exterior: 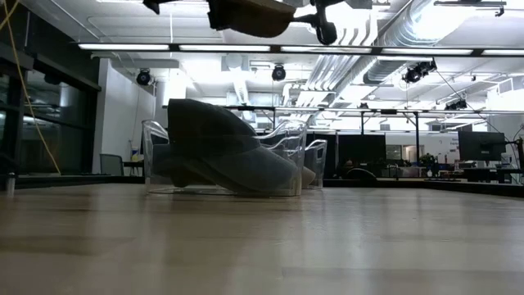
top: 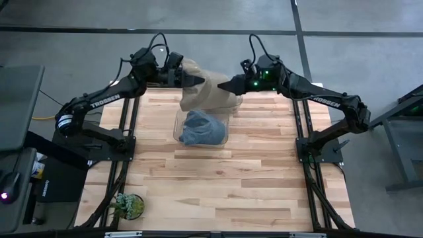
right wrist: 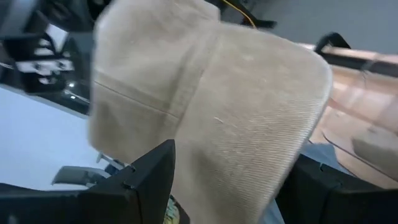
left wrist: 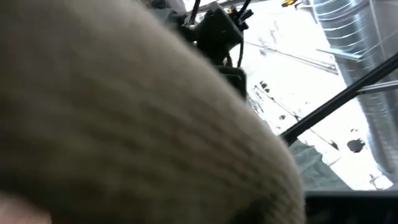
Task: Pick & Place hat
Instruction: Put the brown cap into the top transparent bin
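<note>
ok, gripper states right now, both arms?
Left gripper: closed on the beige hat, held up over the clear bin.
Right gripper: partly open at the same hat's other side.

The work surface is a light wooden plank table (top: 218, 185) with a dark metal frame along its left and right edges. A small green potted plant (top: 127, 205) stands at the near left corner of the table.

Off the left edge, a dark grey cabinet (top: 18, 106) stands on the floor beside the table. A yellow cable (top: 46, 118) runs across the grey concrete floor (top: 370, 53) near it. Off the right edge, a dark metal stand (top: 403, 132) is positioned a short way from the table.

Beyond the far edge, long fluorescent ceiling lights (exterior: 246, 47) and silver ventilation ducts (exterior: 417, 29) run overhead. Dark computer monitors (exterior: 479, 146) line the right of the room.
</note>
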Robot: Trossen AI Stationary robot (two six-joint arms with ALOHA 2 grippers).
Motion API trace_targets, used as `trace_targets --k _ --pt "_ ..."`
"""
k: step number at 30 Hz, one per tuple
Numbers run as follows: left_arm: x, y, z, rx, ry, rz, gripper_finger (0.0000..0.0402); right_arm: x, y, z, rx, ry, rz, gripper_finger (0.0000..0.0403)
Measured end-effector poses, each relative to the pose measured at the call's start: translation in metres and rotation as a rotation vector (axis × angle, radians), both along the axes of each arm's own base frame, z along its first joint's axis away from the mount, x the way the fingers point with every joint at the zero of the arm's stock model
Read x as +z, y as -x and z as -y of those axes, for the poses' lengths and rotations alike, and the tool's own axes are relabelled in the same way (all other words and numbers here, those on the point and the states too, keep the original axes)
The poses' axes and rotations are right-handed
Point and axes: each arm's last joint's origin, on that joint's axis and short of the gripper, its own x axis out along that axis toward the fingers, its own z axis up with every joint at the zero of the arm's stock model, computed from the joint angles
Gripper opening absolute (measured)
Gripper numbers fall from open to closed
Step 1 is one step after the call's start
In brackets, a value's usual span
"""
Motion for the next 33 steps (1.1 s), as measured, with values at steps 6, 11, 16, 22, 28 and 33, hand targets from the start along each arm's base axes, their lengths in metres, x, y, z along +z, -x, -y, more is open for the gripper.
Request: trace_targets --k 6,11,16,22,28,33 --pt "0.006 0.001 0.000 0.031 -0.018 0.018 0.0000 0.007 -0.001 0.000 0.012 0.027 0.070 0.0232" --pt "0.007 0.001 0.000 0.045 -0.021 0.028 0.0000 0.009 -0.002 0.000 0.037 0.045 0.093 0.0220" --pt "0.007 0.001 0.000 0.044 -0.013 0.026 0.0000 0.013 -0.002 0.000 0.045 0.080 0.126 0.0189" --pt "0.005 -0.001 -0.002 0.051 0.003 0.023 0.0000 0.015 -0.002 0.000 0.070 0.107 0.143 0.0134" --pt "0.005 -0.001 -0.002 0.051 0.010 0.020 0.0000 0.015 -0.002 0.000 0.078 0.155 0.139 0.0066" --pt "0.004 -0.002 -0.002 0.048 0.015 0.012 0.0000 0.015 -0.002 0.000 0.082 0.192 0.136 0.0011"
